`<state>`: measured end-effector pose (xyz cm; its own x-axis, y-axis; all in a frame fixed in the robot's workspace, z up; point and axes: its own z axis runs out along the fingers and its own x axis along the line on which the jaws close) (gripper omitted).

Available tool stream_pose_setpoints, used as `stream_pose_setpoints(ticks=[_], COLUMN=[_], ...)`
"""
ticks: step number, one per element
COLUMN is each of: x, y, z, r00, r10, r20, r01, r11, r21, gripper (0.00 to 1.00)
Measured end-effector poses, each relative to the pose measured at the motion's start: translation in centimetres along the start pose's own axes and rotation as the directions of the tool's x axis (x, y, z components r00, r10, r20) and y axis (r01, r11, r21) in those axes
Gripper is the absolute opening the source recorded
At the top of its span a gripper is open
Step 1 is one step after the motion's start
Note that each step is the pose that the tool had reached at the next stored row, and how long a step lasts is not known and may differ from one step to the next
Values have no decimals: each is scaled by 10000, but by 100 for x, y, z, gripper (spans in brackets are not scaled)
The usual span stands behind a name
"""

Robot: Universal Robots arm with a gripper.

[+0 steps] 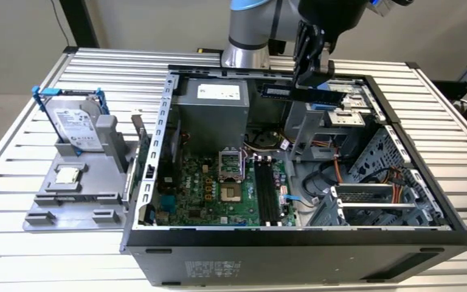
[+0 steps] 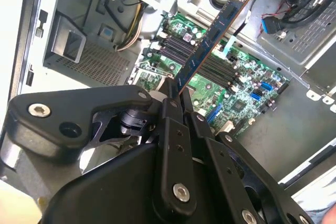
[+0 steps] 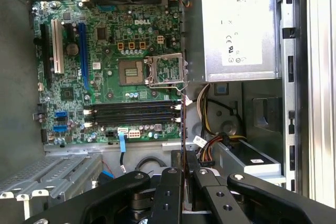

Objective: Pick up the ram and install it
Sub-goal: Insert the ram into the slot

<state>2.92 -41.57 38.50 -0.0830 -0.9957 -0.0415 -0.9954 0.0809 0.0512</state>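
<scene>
In the exterior view, your arm (image 1: 250, 30) reaches down over the far end of the open computer case (image 1: 298, 240), which lies on the slatted bench (image 1: 22, 158). The pincer (image 1: 310, 79) is clenched on the ram (image 1: 286, 92). It holds the stick level in the air above the case, well apart from the memory slots (image 1: 267, 191) on the motherboard (image 1: 209, 191). Toward the exterior view's left, a hard drive (image 1: 78, 121) in a blue frame stands in a grey holder (image 1: 63, 204) beside the case.

In the second wrist view, you see the ram (image 2: 212, 40) running slantwise out from the pincer (image 2: 176, 97), gripped near its middle between the black fingers (image 2: 169, 109). The motherboard (image 2: 239, 85) lies below it, clear of the stick.

In the first wrist view, the ram (image 3: 183, 129) shows edge-on as a thin dark line rising from the pincer (image 3: 184, 162). Its far end lies over one end of the memory slots (image 3: 131, 114). The processor socket (image 3: 165, 69) stands open, with the power supply (image 3: 239, 24) beside it.
</scene>
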Motion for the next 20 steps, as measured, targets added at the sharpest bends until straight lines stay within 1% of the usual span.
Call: stream_pose_setpoints(ticks=[2, 5, 7, 10, 12, 14, 18, 20], x=[-1, -1, -1, 0, 0, 0, 0, 0], y=[-1, 0, -1, 0, 0, 0, 0, 0], z=[0, 0, 1, 1, 0, 1, 1, 1], r00=[9995, 9970, 9941, 9878, 9822, 9754, 9597, 9509], r10=[300, 771, 1081, 1557, 1874, 2199, 2807, 3090], r20=[15, 41, 58, 85, 103, 123, 161, 179], r01=[-300, -771, -1082, -1558, -1875, -2200, -2809, -3092], r11=[9995, 9970, 9941, 9878, 9822, 9755, 9597, 9509], r21=[13, 31, 43, 59, 70, 79, 97, 104], gripper=[0, 0, 0, 0, 0, 0, 0, 0])
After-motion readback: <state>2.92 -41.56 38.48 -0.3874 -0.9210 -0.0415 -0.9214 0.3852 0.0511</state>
